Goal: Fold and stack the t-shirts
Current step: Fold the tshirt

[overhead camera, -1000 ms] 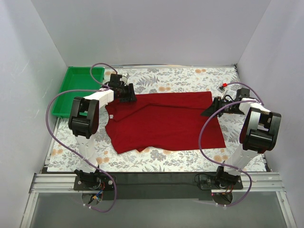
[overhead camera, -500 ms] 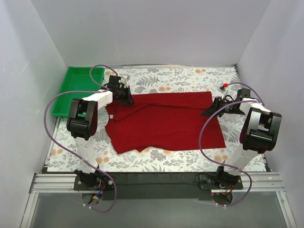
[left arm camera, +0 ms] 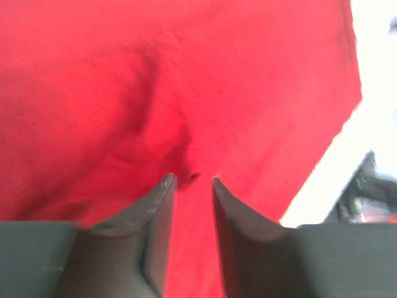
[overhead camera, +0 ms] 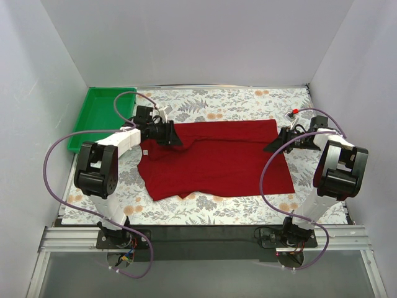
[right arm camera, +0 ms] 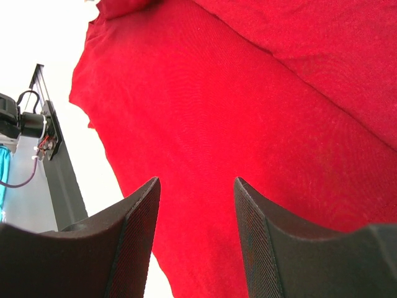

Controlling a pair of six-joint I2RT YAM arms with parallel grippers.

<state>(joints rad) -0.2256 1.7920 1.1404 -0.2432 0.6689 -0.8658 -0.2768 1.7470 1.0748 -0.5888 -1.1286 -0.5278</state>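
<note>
The dark red t-shirt (overhead camera: 214,158) lies spread flat in the middle of the floral table, with a crease running across its upper part. A small white label (overhead camera: 144,151) shows at its left edge. My left gripper (overhead camera: 175,138) is low over the shirt's upper left part. In the left wrist view its jaws (left arm camera: 193,181) stand a narrow gap apart with a small pucker of cloth (left arm camera: 186,177) at the tips. My right gripper (overhead camera: 273,146) is at the shirt's right edge. In the right wrist view it (right arm camera: 196,181) is part open over flat red cloth (right arm camera: 260,93).
A green tray (overhead camera: 102,118) stands at the back left, beside the left arm. The floral tablecloth (overhead camera: 236,99) shows around the shirt. White walls close in the back and both sides. A black rail (overhead camera: 198,233) runs along the near edge.
My left gripper has moved right and nearer, from the shirt's upper left corner onto the cloth, and its arm has swung left. The right arm looks unchanged, but the shirt's upper left fold has shifted right and nearer.
</note>
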